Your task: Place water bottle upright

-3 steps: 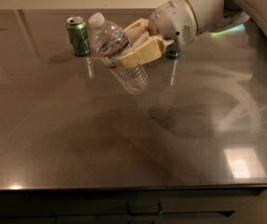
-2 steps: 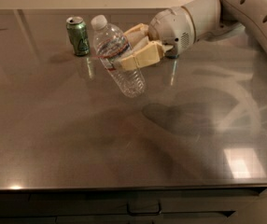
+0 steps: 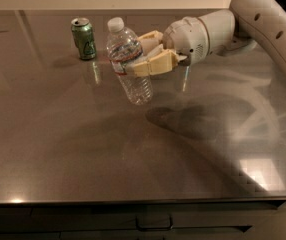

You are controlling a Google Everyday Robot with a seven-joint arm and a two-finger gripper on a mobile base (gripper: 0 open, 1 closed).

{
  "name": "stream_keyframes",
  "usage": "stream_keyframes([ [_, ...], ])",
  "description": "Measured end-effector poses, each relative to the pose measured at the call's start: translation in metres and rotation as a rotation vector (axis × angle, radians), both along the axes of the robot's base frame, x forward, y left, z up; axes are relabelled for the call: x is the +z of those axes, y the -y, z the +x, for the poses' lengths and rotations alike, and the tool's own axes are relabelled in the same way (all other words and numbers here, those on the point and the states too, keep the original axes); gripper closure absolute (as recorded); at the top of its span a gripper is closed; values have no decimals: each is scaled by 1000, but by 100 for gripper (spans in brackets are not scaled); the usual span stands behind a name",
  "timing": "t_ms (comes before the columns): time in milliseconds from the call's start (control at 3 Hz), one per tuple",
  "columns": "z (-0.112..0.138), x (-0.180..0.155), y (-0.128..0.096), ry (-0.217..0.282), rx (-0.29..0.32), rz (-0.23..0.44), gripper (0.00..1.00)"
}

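Jaws: closed onto the middle of the water bottle (image 3: 128, 59), one tan jaw in front of the label band and the other behind it.
Gripper (image 3: 136, 54): held above the far half of the bench (image 3: 58, 149), left of its white wrist housing (image 3: 203, 34).
Water bottle: gripped in the air, white cap uppermost and leaning a little to the left, base lower and to the right. The base appears to be clear of the bench, with the shadow cast apart from it to the lower right.
Change in bottle: less tilt is seen than a second ago. The cap has been brought to the right, closer to a line above the base.
Change in arm: the arm (image 3: 263, 19) has been swung so that more of its grey link is seen at the upper right.
Green can (image 3: 84, 38): upright on the bench, left of the bottle and apart from it, unmoved.
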State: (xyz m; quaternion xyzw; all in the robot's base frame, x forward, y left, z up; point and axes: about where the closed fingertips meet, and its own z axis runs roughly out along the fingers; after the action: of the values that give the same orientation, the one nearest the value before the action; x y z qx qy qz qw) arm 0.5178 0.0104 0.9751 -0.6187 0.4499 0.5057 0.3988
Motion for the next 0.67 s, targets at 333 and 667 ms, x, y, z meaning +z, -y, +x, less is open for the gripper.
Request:
stream_keyframes([
  [333, 5, -7, 4, -3, 5, 42, 100],
  [667, 9, -16, 10, -13, -4, 67, 100],
])
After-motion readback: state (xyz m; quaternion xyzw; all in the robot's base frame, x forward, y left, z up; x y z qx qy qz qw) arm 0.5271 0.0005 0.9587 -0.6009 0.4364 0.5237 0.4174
